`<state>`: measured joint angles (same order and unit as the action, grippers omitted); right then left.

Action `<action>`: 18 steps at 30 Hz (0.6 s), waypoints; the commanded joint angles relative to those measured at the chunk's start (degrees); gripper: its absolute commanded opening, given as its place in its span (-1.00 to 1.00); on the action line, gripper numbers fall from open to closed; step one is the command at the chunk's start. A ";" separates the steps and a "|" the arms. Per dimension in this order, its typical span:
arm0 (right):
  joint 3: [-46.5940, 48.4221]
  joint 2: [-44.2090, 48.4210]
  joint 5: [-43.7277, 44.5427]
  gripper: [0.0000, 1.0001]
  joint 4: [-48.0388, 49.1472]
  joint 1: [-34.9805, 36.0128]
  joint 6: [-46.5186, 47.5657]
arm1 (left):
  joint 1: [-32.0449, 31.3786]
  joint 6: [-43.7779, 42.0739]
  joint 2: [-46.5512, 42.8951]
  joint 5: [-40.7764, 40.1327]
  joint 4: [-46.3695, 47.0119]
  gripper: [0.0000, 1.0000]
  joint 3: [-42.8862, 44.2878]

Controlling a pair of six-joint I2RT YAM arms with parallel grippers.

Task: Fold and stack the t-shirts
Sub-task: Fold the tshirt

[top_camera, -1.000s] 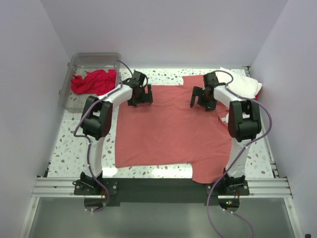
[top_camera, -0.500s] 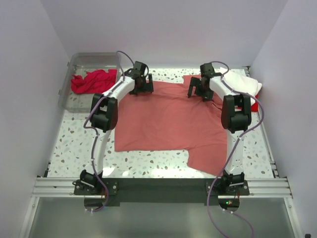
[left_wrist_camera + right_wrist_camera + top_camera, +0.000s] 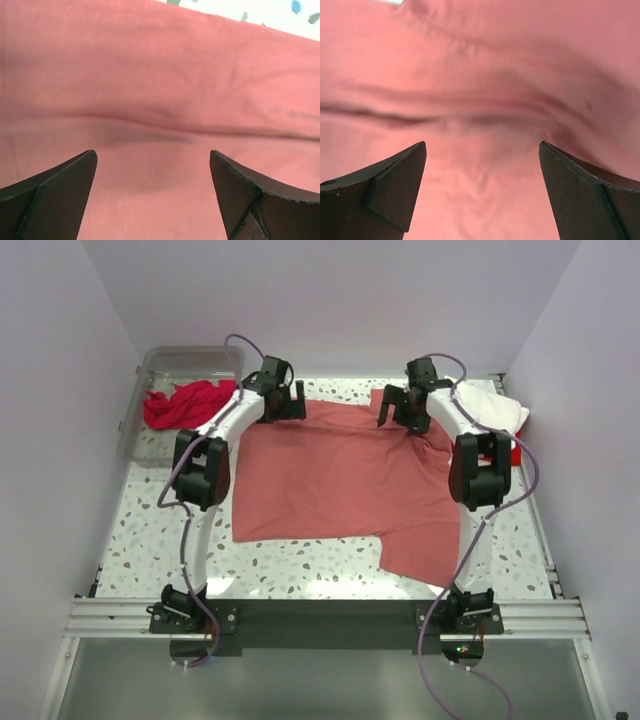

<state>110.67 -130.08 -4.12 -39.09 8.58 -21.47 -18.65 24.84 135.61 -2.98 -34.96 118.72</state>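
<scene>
Coral t-shirt point(image 3: 340, 475) tugged farther, collar seemingly rightward

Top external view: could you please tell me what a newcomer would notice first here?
The large coral-red t-shirt spread across the middle of the table dominates. Both arms reach to its far edge, the left gripper and right gripper open over the cloth. A crumpled bright red t-shirt lies in the clear plastic bin at far left.
</scene>
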 commanded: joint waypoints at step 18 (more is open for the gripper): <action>-41.40 35.07 -0.63 0.96 5.16 2.85 0.47 | -7.54 8.12 -30.67 5.61 10.52 1.00 -43.74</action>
<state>71.61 -98.26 -5.50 -35.51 11.49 -20.53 -25.78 30.61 107.66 0.78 -28.69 75.85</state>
